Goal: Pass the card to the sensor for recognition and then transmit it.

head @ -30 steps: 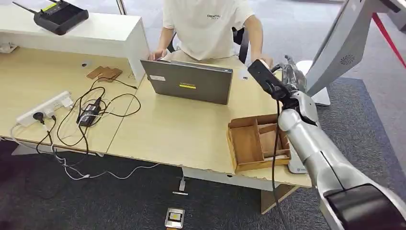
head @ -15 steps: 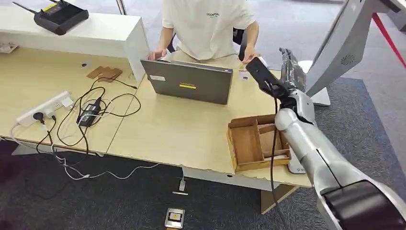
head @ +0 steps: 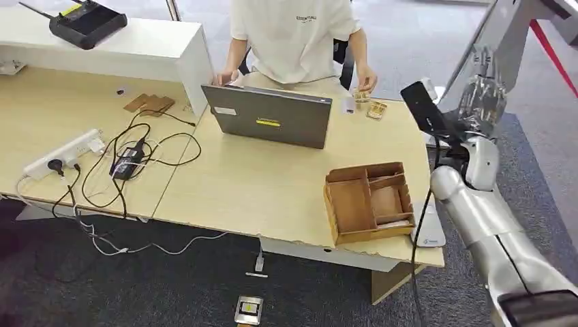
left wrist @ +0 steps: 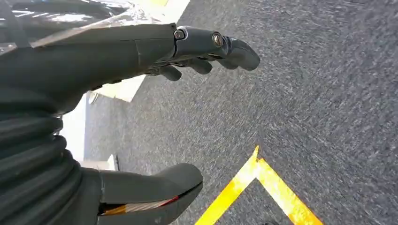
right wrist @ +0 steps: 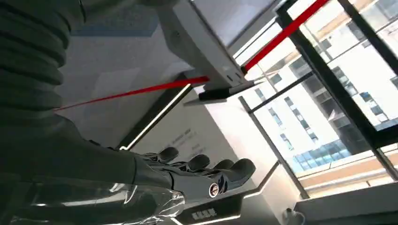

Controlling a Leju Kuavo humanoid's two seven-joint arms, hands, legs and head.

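Note:
My right hand [head: 483, 89] is raised off the table's right end, fingers straight and apart, holding nothing; the right wrist view shows its fingers [right wrist: 206, 169] bare against a white wall and windows. A small tan card-like piece [head: 376, 109] lies on the table's far right. A person's hand [head: 366, 80] holds another small tan piece [head: 360, 96] just beside it. A small white block [head: 347, 104], possibly the sensor, sits by the laptop's corner. My left hand [left wrist: 155, 112] hangs over grey carpet, fingers and thumb apart and holding nothing.
A wooden divided tray [head: 369, 201] sits near the table's front right edge, a white flat device [head: 429, 234] beside it. A grey laptop [head: 267, 116] stands before the seated person [head: 294, 37]. Cables and a power strip [head: 63, 154] lie at the left. A white machine [head: 503, 34] rises by my right arm.
My right arm swung right and up, from over the table's far right corner to beyond its end. The tan pieces by the person's hand have come into sight.

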